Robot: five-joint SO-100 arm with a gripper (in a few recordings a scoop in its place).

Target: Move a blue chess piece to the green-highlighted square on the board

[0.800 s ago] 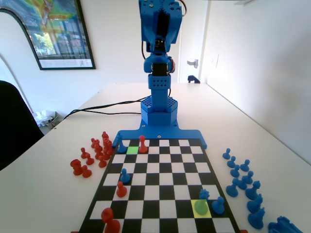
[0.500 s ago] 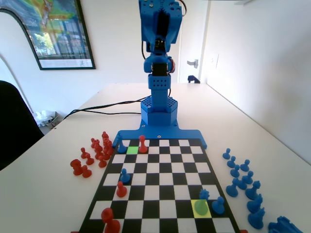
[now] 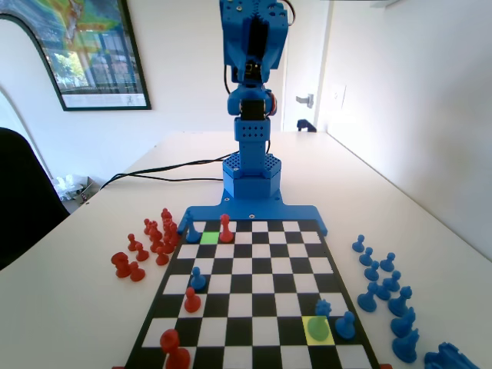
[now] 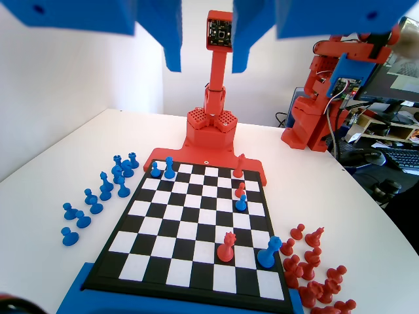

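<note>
Wrist view looks down from high above the board (image 4: 186,239), with the tool (image 4: 206,62) mostly shut and carrying nothing, its two blue jaws hanging from the top edge well clear of every piece. At the board's far end in this view, the blue chess piece (image 4: 155,169) with the notched top stands just right of a second blue piece (image 4: 169,167). Near the close edge, a red piece (image 4: 226,247) and a tall blue piece (image 4: 268,252) stand a square or so apart.

In the fixed view, the blue chess piece (image 3: 323,308) stands on the yellow-tinted square (image 3: 317,329), near the right edge. The green-highlighted square (image 3: 209,237) lies at the far left, next to a red piece (image 3: 226,228). Spare red pieces (image 3: 146,246) lie clustered on the table (image 3: 92,261) to the left, spare blue pieces (image 3: 384,292) to the right.
</note>
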